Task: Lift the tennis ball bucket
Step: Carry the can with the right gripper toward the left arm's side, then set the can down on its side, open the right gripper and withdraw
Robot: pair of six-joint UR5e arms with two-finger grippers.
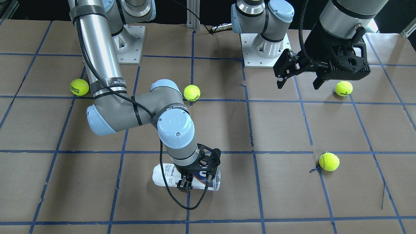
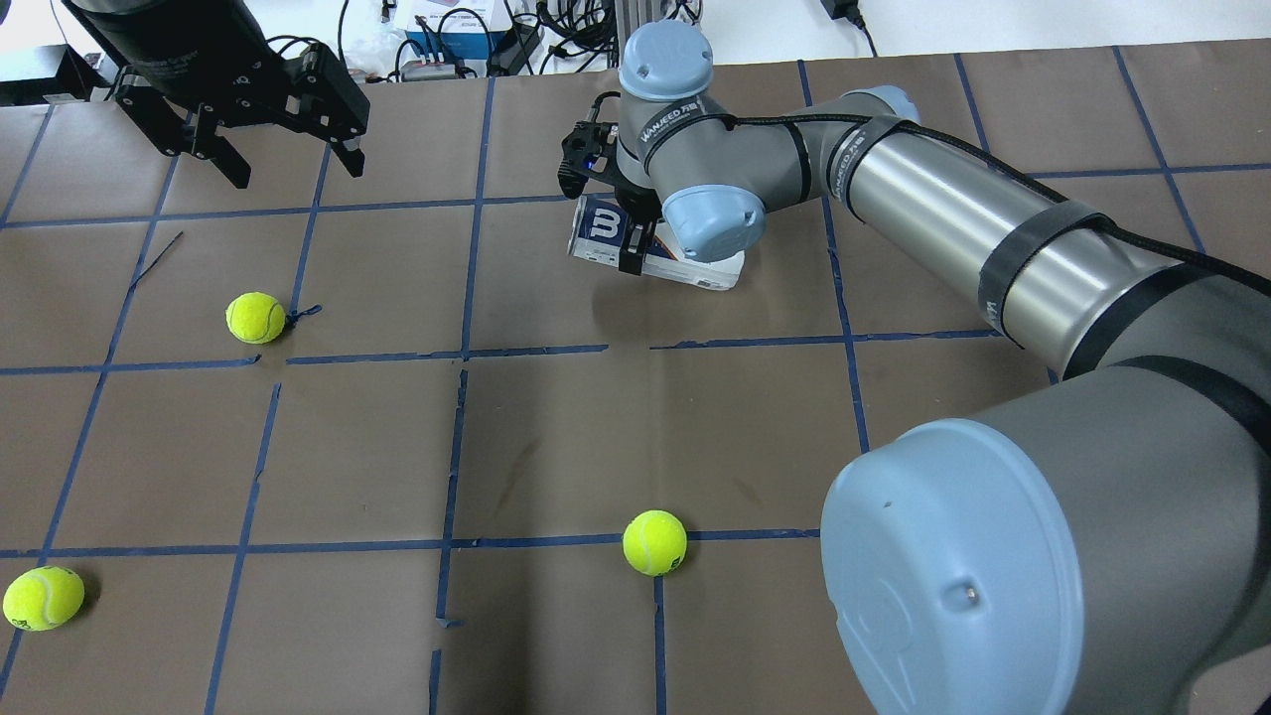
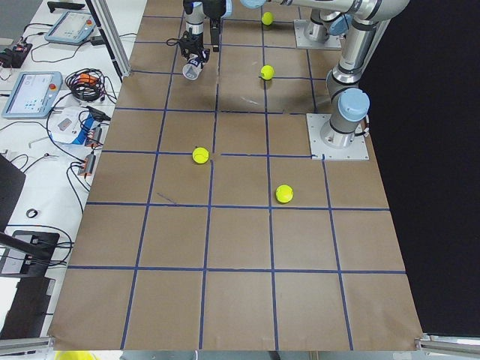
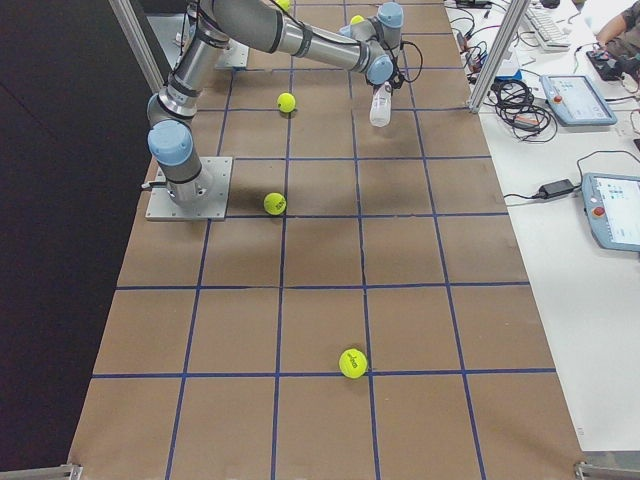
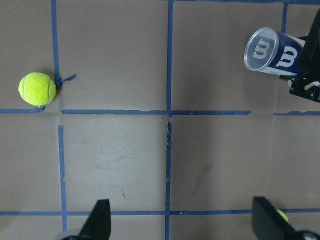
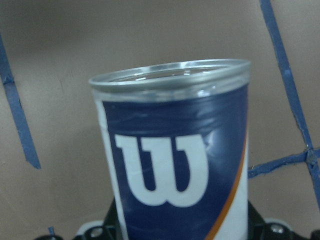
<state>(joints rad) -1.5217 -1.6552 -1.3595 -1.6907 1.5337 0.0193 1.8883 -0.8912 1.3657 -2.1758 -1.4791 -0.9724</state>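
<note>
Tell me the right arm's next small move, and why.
Probably lift straight up, slowly. The right pincer seems closed across the tennis ball bucket, which lies on its side low over the table. The grip sits toward its open end, so the far end may sag.

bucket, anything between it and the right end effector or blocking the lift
Nothing visible does. The right end effector clasps the bucket, the balls lie well apart from it, and the left end effector hangs open far off.
</note>
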